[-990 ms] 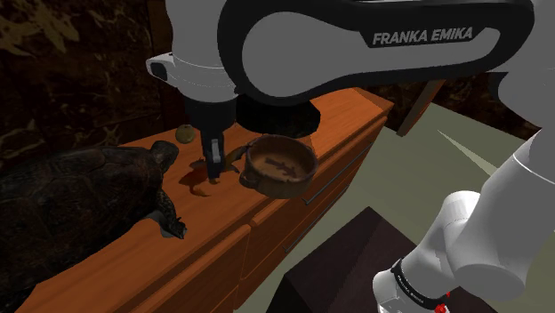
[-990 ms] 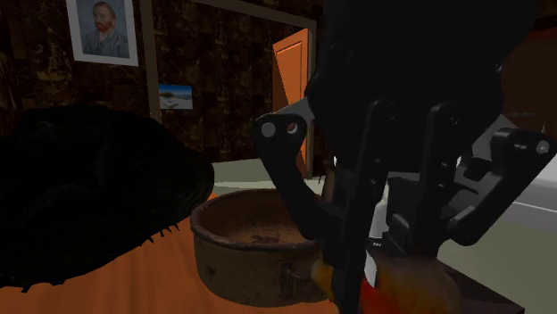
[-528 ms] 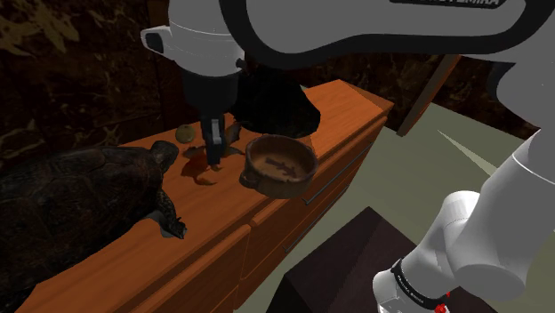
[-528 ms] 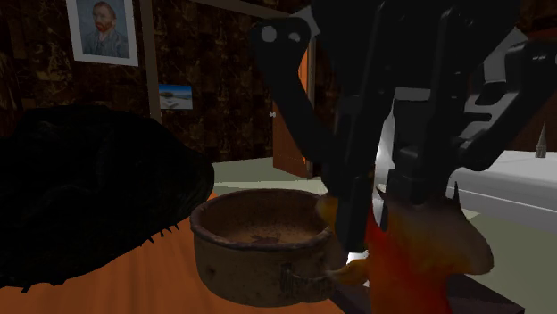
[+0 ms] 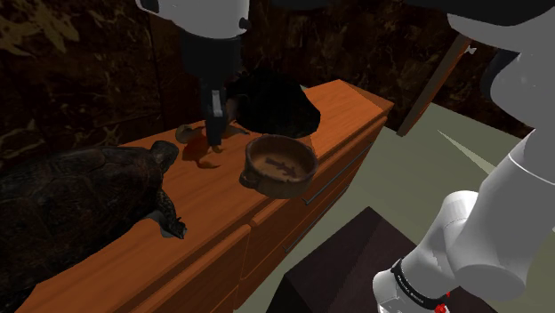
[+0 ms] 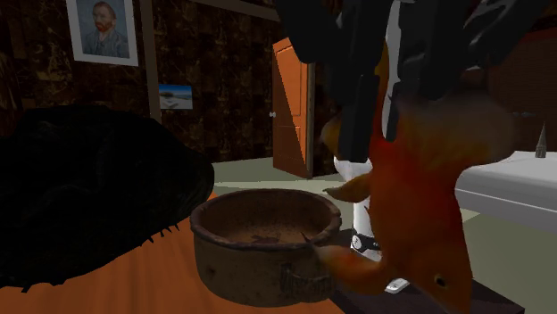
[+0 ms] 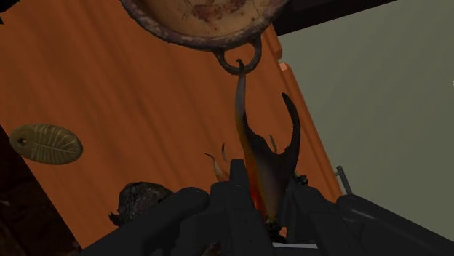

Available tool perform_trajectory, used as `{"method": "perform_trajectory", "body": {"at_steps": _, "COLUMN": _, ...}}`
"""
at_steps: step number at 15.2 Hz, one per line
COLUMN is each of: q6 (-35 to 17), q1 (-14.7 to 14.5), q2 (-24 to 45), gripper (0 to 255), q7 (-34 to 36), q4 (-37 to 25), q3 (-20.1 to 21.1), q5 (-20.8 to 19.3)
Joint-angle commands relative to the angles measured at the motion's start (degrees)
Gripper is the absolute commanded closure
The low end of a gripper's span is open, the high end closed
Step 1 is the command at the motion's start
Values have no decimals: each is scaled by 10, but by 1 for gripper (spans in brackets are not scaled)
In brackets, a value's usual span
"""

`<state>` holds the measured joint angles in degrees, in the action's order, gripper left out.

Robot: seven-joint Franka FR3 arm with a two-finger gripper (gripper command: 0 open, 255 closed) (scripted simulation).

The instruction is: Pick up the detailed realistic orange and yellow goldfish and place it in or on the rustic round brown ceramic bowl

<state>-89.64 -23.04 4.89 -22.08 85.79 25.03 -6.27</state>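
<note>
Turtle (image 5: 80, 191), large and dark, sits on the orange wooden dresser (image 5: 351, 111), well off to the shoulder view's left of the claw (image 5: 214, 132). Just left of the claw lies a small olive oval (image 5: 185, 133). From the wrist the olive oval (image 7: 45, 143) lies on bare wood, apart from the fingers. The claw is closed on the goldfish (image 5: 216, 147), black fingers clasping its orange body. In the second exterior view the goldfish (image 6: 419, 196) hangs head down from the claw (image 6: 382, 85), tail end up between the fingers, close beside the bowl (image 6: 263, 245) and outside it. Behind the claw in the shoulder view sits a black lump (image 5: 276, 102). To that view's right of the claw stands the round brown bowl (image 5: 280, 166), near the goldfish but not touching it. From the wrist, the bowl's ring handle (image 7: 240, 62) lies straight ahead of the fingertips (image 7: 239, 185).
</note>
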Motion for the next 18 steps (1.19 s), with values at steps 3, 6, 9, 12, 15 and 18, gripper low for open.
{"method": "perform_trajectory", "body": {"at_steps": 3, "q6": 14, "q1": 8, "q2": -16, "gripper": 255, "q7": -14, "q4": 0, "q3": -5, "q5": 7}}
{"method": "perform_trajectory", "body": {"at_steps": 6, "q6": -2, "q1": 33, "q2": -78, "gripper": 255, "q7": -58, "q4": 69, "q3": -26, "q5": 32}}
{"method": "perform_trajectory", "body": {"at_steps": 9, "q6": -11, "q1": 50, "q2": -133, "gripper": 255, "q7": -103, "q4": 128, "q3": -52, "q5": 49}}
{"method": "perform_trajectory", "body": {"at_steps": 12, "q6": -17, "q1": 64, "q2": -182, "gripper": 255, "q7": -146, "q4": 178, "q3": -79, "q5": 59}}
{"method": "perform_trajectory", "body": {"at_steps": 15, "q6": -19, "q1": 75, "q2": -224, "gripper": 255, "q7": -188, "q4": 220, "q3": -108, "q5": 64}}
{"method": "perform_trajectory", "body": {"at_steps": 18, "q6": -42, "q1": 74, "q2": -229, "gripper": 255, "q7": -187, "q4": 248, "q3": -108, "q5": 65}}
